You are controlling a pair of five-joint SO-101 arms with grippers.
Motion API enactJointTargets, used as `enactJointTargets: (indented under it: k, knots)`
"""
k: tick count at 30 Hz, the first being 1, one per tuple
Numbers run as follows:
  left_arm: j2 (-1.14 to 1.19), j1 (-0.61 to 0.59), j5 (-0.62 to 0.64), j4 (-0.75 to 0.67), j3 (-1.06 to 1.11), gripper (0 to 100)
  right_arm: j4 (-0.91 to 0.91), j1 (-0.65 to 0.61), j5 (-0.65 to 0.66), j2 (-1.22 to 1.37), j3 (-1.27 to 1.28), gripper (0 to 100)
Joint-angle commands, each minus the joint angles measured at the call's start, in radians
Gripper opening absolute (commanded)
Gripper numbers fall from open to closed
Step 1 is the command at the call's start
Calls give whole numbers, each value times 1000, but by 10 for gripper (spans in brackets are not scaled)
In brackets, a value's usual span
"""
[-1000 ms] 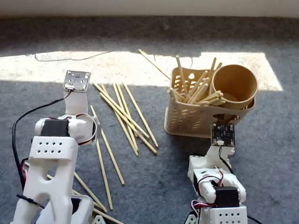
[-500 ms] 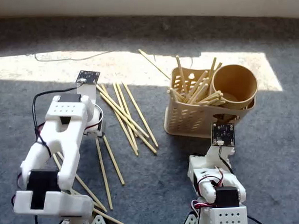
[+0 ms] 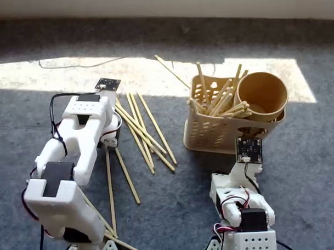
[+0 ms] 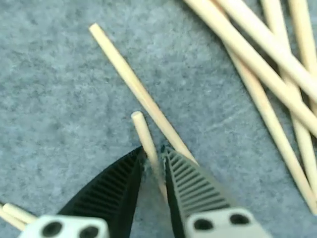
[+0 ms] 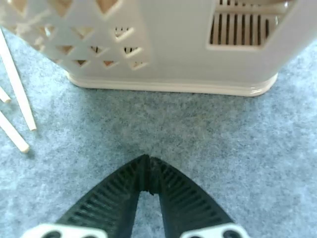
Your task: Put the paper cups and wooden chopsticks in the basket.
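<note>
Item 1. Left gripper (image 4: 153, 151): I read its jaws as clamped on one chopstick (image 4: 142, 133) and nipping it near its end, low on the carpet (image 4: 59, 99), centre-left in the high view. The grip is lengthwise, not across. The stick's long axis runs in line with the fingers, its short free tip pointing away from the wrist. I judge that hold liable to slip or pivot on lifting.

Item 2. Neighbouring stick (image 4: 130, 79): lies just beside the gripped one, angled slightly away from it, outside the jaws.

Item 3. Loose chopsticks (image 3: 141, 128): fanned on the carpet between the left arm and the basket, mostly running upper left to lower right.

Item 4. Basket (image 3: 211, 133): centre-right in the high view. It holds a paper cup (image 3: 262, 94) upright at its right end, with sticks leaning beside it.

Item 5. Right gripper (image 5: 148, 174): jaws pressed together on nothing, parked facing the basket wall, probably waiting.
</note>
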Motion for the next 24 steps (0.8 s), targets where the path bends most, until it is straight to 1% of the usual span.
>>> enactJointTargets:
  k: [1,7,10,14,24]
  knots:
    - [-1,-18,-6,21,-45,7,7,-7,9,-2,104,8]
    - [-51,-18,-3,115,-102,6,7,-7,9,-2,104,8]
    - [-119,-15,2,121,-97,6,7,-7,9,-2,104,8]
    - [-205,-13,49,121,-96,6,7,-7,9,-2,104,8]
    - [-421,-12,49,123,-96,6,7,-7,9,-2,104,8]
